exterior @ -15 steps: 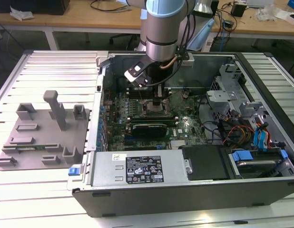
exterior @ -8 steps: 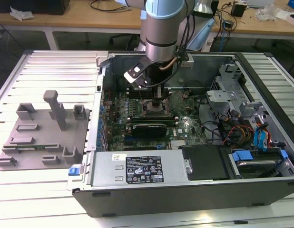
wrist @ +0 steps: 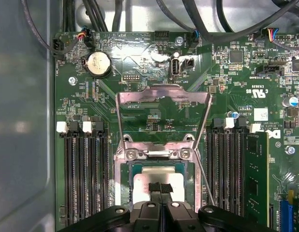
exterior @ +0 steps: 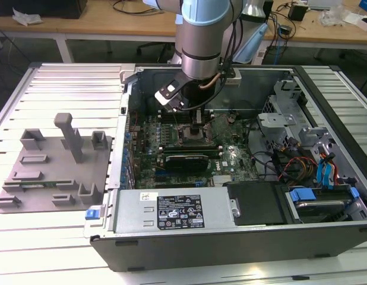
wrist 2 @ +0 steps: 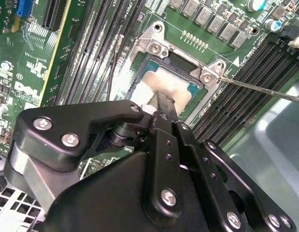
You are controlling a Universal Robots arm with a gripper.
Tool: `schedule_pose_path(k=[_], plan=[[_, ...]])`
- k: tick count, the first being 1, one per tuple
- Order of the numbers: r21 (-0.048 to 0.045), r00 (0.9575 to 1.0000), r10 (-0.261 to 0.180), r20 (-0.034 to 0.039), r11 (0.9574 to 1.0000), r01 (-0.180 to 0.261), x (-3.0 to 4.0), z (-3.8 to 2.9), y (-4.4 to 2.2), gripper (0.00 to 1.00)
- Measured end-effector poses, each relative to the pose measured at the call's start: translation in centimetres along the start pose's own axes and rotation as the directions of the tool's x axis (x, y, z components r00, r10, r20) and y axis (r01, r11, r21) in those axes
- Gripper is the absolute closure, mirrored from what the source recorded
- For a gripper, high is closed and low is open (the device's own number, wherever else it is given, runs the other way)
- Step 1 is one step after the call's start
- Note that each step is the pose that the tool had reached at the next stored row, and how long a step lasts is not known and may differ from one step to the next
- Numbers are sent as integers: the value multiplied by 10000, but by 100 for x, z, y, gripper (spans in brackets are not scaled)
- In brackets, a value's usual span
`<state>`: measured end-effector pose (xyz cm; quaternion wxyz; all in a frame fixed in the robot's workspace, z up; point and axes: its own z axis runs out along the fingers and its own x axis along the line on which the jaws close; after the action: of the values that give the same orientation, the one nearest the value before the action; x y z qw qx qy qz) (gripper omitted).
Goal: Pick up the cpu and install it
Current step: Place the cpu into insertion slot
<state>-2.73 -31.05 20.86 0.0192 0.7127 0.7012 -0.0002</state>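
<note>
The cpu [wrist: 143, 186] is a pale silver square lying flat inside the motherboard socket [wrist: 161, 152], also seen in the second wrist view as the cpu [wrist 2: 174, 81]. The socket's metal load plate [wrist: 161, 94] stands flipped open beyond it. My gripper [wrist: 160, 188] is directly over the chip, its two narrow black fingers pressed together with the tips on the chip's top near the middle. In the second wrist view the gripper [wrist 2: 161, 102] reaches down onto the same spot. In the exterior view the gripper [exterior: 198, 127] is lowered into the open computer case [exterior: 231, 237].
Memory slots flank the socket, with one memory stick [wrist: 256, 174] seated. A thin retention lever [wrist 2: 265, 92] sticks out beside the socket. Cables and drive cages [exterior: 302, 148] fill the case's right side. A grey fixture plate [exterior: 53, 166] lies at the exterior view's left.
</note>
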Motion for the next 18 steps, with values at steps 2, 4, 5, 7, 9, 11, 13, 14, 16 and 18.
schedule_pose_path(k=[2, 4, 5, 7, 9, 11, 13, 14, 16, 18], plan=[[-1, 10000, -1, -2, 10000, 1, 0, 1, 0, 89], [-2, 10000, -2, -4, 10000, 2, 1, 4, 0, 89], [-1, 10000, -2, -2, 10000, 2, 1, 17, 0, 89], [0, 10000, -2, 1, 10000, 2, 1, 26, -1, 89], [1, 10000, -2, 2, 10000, 2, 1, 39, -1, 89], [1, 10000, -2, 2, 10000, 2, 1, 40, -1, 89], [-1, 10000, -2, 0, 10000, 2, 1, 42, -1, 89], [-1, 10000, -2, -1, 10000, 2, 1, 42, -1, 89], [-1, 10000, -2, -2, 10000, 2, 2, 42, -1, 89], [-6, 10000, -1, -11, 10000, 1, 3, 28, 0, 89]])
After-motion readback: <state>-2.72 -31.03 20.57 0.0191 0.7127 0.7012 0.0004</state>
